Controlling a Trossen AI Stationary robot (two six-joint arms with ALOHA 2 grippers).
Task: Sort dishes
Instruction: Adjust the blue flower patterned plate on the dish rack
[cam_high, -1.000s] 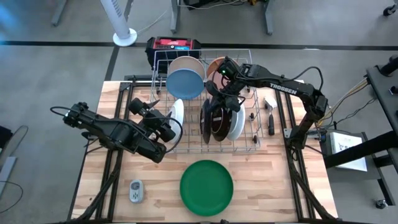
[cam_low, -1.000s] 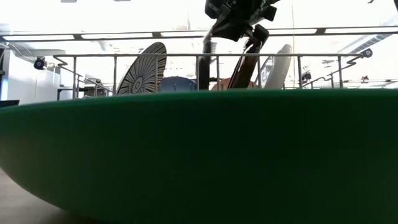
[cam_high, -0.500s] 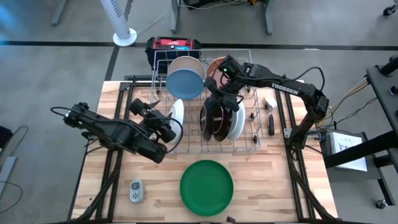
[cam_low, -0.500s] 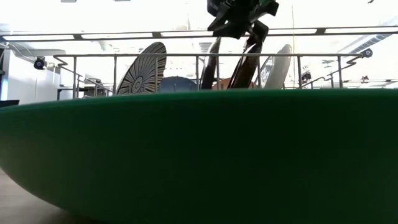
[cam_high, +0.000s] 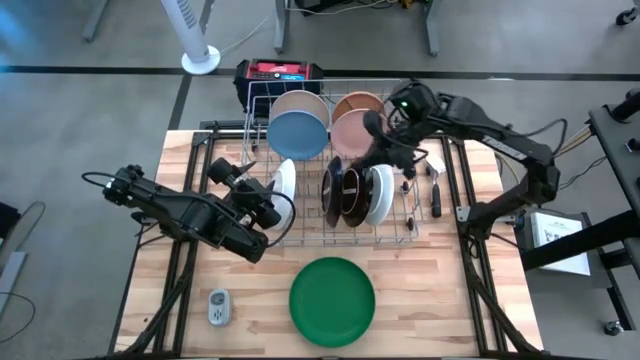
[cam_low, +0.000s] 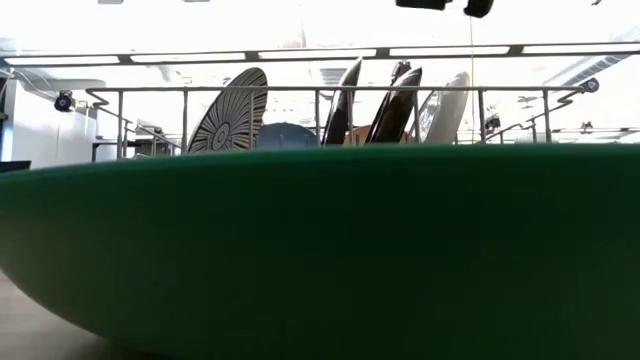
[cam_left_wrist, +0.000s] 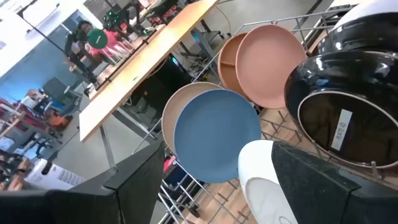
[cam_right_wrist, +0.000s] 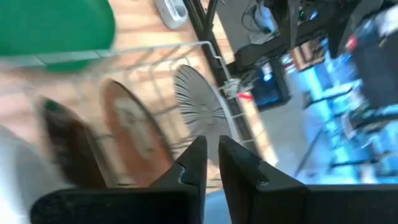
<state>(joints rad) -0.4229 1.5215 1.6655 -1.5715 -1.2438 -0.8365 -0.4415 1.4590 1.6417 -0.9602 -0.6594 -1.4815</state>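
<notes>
A large green plate (cam_high: 332, 301) lies flat on the table in front of the wire rack (cam_high: 405, 232). On edge in the rack stand a blue dish (cam_high: 298, 135), a pink one (cam_high: 352, 132), a striped plate (cam_high: 285, 180), two dark brown plates (cam_high: 342, 194) and a white plate (cam_high: 379, 194). My left gripper (cam_high: 268, 203) is open at the rack's left side, level with the striped plate, whose white back (cam_left_wrist: 267, 177) shows between its fingers. I cannot tell whether they touch it. My right gripper (cam_right_wrist: 210, 158) is shut and holds nothing. It hangs above the rack's right part (cam_high: 380, 148).
A small grey gadget (cam_high: 218, 307) lies near the table's front left. A red and black box (cam_high: 280, 72) stands behind the rack. Dark-handled utensils (cam_high: 435, 192) lie right of the rack. Bare wood shows on both sides of the green plate.
My right gripper has risen from the dark brown plates' top rims and gone toward the table's right edge, rolling as it went. It has almost left the top of the low view. The dark plates stay on edge in the rack.
</notes>
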